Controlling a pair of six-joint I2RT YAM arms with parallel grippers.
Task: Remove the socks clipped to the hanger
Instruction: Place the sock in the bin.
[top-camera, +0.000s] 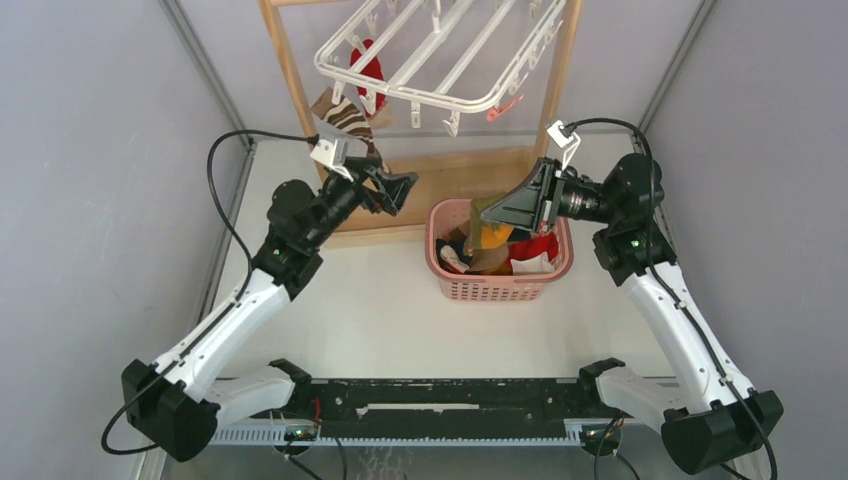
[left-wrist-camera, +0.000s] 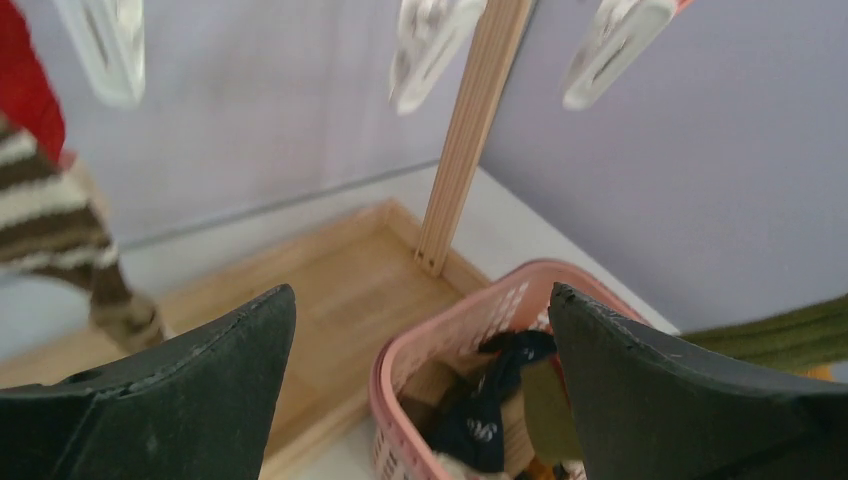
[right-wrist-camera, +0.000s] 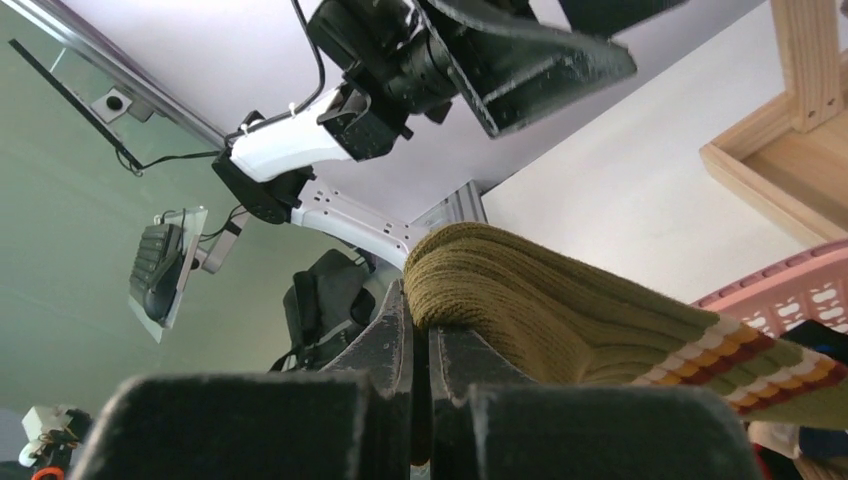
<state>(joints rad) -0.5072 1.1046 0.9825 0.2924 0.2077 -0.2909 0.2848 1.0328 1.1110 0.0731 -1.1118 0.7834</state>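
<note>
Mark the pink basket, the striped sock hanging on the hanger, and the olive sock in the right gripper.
pink basket (top-camera: 497, 288): top external view, its near wall.
striped sock (top-camera: 345, 116): top external view, middle of its striped body.
olive sock (right-wrist-camera: 520, 290): right wrist view, its ribbed middle.

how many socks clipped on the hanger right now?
2: a red sock under the left corner of the hanger, and a brown striped sock just below it. Others may be hidden. Olive sock in the right hand not counted.
</note>
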